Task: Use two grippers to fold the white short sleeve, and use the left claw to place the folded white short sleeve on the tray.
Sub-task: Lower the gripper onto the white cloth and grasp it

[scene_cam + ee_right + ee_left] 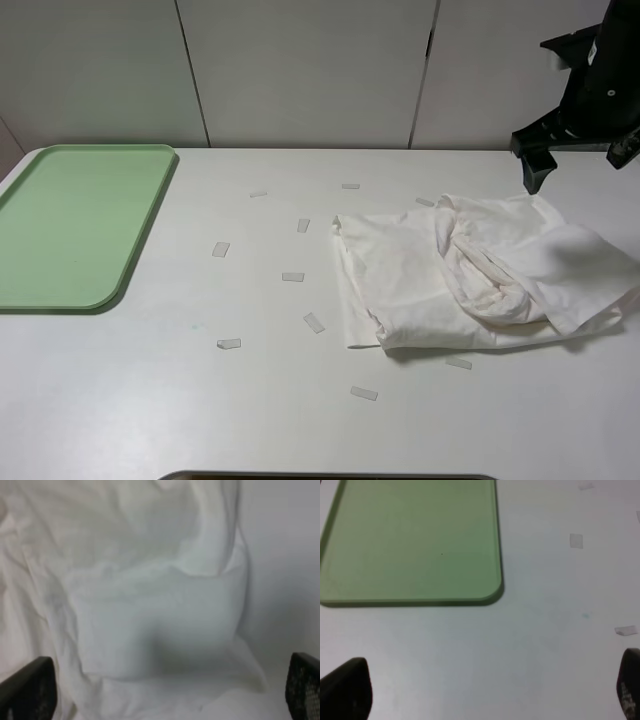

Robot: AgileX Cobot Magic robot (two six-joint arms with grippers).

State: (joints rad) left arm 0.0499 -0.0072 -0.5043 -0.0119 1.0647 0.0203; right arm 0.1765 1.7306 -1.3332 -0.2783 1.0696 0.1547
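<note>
A white bench [200, 400] stands before pale wall panels. A rumpled white shirt [480, 280] lies directly under the right pincer [165, 687], which is spread wide and empty. The left pincer [487, 687], also spread and empty, hovers over bare bench. The green tray [495, 540] is just ahead of it and the shirt is well away. The fold would likely go best if each pincer pinched one corner of the same edge and both carried it across together.
</note>
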